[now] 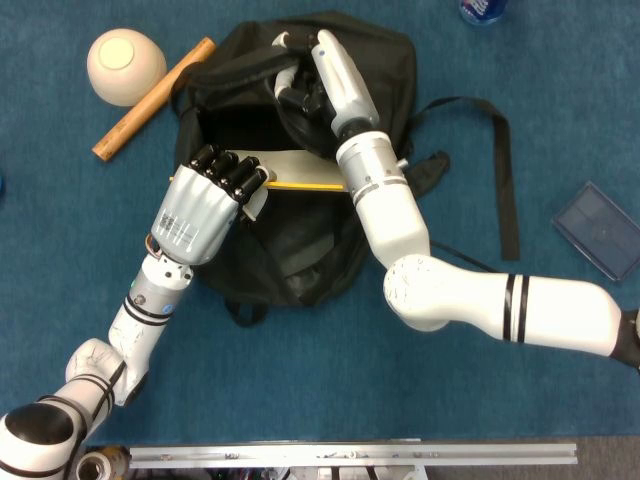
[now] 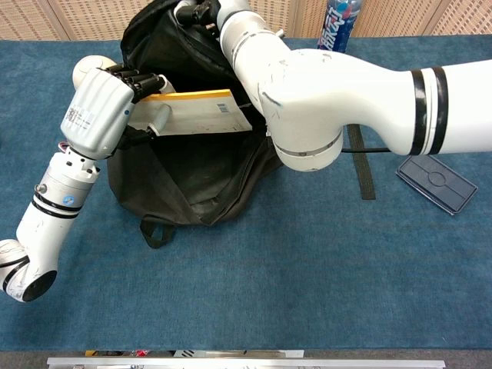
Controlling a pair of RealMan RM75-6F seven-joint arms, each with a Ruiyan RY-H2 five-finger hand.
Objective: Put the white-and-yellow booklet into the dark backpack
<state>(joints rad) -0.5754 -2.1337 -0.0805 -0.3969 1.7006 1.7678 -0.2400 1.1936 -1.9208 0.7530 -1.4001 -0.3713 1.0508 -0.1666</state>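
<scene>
The white-and-yellow booklet (image 2: 201, 113) is gripped at its near-left end by the left hand (image 1: 205, 205), with dark fingers (image 2: 142, 81) curled over its yellow top edge and the thumb pressed against its white face. The booklet is held nearly level over the open mouth of the dark backpack (image 2: 192, 181), reaching away from the left hand toward the right forearm (its far end is hidden behind that arm). The upper rim of the backpack is gripped by the right hand (image 1: 305, 75), whose fingers are closed on the black fabric, so that the opening is kept wide.

Beyond the left hand, on the blue table (image 1: 300, 380), a cream bowl (image 1: 125, 65) and a wooden stick (image 1: 153, 98) are seen side by side. Well out past the right arm a dark flat case (image 1: 601, 229) is laid, and a blue bottle (image 2: 339, 28) is stood behind it.
</scene>
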